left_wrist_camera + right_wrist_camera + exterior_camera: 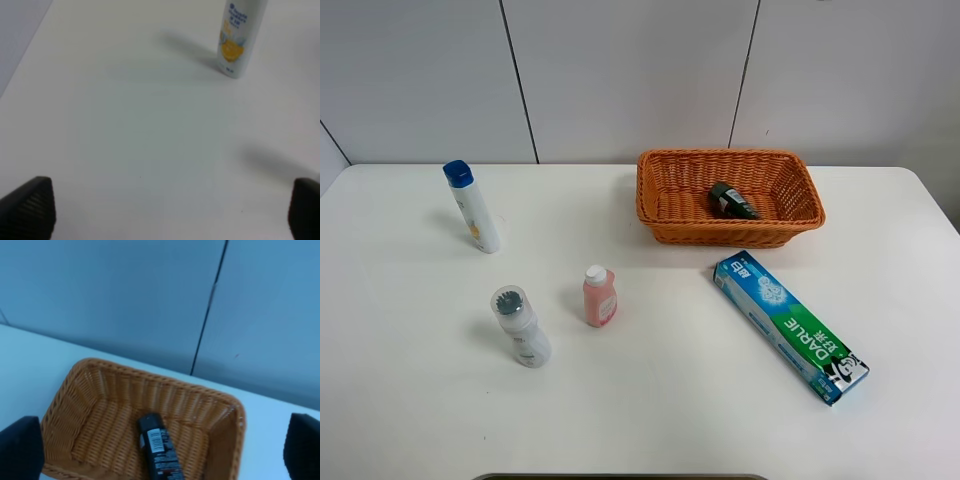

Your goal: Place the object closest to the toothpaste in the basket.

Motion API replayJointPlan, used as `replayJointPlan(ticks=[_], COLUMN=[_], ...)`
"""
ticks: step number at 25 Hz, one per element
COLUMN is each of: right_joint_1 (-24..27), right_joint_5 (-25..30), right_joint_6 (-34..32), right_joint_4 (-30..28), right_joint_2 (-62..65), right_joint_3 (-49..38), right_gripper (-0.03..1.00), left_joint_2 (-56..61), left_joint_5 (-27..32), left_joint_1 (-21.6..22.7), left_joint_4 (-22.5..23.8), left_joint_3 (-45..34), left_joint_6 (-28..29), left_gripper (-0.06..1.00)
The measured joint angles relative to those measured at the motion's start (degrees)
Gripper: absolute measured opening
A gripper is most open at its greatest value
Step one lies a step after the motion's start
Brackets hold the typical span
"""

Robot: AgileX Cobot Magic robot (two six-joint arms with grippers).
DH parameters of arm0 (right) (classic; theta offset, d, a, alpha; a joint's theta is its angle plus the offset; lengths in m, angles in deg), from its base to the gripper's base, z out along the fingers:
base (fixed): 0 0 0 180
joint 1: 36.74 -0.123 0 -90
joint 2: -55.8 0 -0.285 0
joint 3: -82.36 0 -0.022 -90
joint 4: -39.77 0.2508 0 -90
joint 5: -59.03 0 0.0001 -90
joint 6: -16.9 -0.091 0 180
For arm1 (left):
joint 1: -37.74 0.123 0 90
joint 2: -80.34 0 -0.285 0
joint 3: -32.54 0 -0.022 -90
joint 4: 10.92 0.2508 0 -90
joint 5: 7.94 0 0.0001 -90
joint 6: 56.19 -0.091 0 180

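A wicker basket (pixel 730 199) sits at the back of the white table (pixel 650 400), a dark bottle (pixel 732 201) lying inside it; a toothpaste box (pixel 789 325) lies slantwise just in front; well to its left stand a pink bottle (pixel 600 296), a clear-capped bottle (pixel 520 326) and a blue-capped bottle (pixel 472 206); no hand shows.

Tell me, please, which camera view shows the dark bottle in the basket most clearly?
The right wrist view: the dark bottle lies large and close on the floor of the wicker basket, its barcode label visible. The exterior high view shows the same bottle whole but small. The left wrist view does not show it at all.
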Motion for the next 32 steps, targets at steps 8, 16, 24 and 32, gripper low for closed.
replayJointPlan(ticks=[8,16,24,32], right_joint_1=[0.0,0.6,7.4,12.1], right_joint_5=[9.4,18.4,20.0,19.8], right_joint_6=[0.0,-0.5,-0.5,-3.2], right_joint_4=[-6.4,-10.9,-10.9,-6.2], right_joint_2=[16.0,28.9,42.2,55.9], right_joint_3=[0.0,-0.4,-16.6,-32.4], right_gripper=[0.99,0.99,0.99,0.99], left_joint_2=[0.0,0.0,0.0,0.0], left_joint_5=[0.0,0.0,0.0,0.0], left_joint_1=[0.0,0.0,0.0,0.0], left_joint_4=[0.0,0.0,0.0,0.0], left_joint_3=[0.0,0.0,0.0,0.0], left_joint_6=[0.0,0.0,0.0,0.0], left_gripper=[0.94,0.94,0.94,0.94])
